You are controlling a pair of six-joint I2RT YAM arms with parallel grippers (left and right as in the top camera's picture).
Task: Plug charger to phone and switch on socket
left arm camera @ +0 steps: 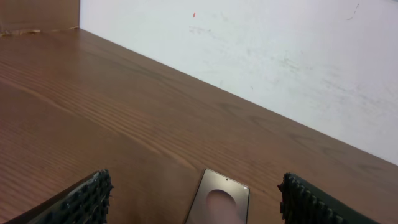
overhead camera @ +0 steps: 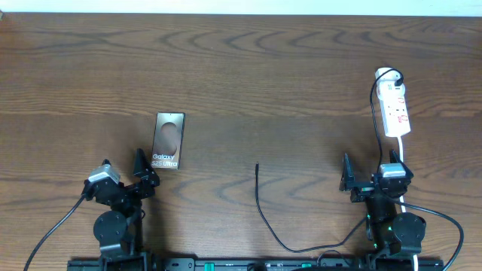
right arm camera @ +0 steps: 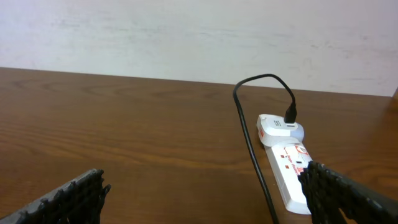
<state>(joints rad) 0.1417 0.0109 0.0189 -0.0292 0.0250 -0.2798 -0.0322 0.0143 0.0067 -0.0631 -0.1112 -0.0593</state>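
The phone lies flat on the table at left centre, lettering up. It also shows in the left wrist view, just ahead of my jaws. My left gripper is open and empty, raised and a little in front-left of the phone. The charger is a thin black cable with its free tip at mid-table, apart from the phone. The socket lies at the right, with the cable running from its white plug. My right gripper is open and empty, in front of the socket.
The wooden table stretches back to a white wall. The charger cable loops along the front edge towards the right arm's base. The left arm's base sits at the front left.
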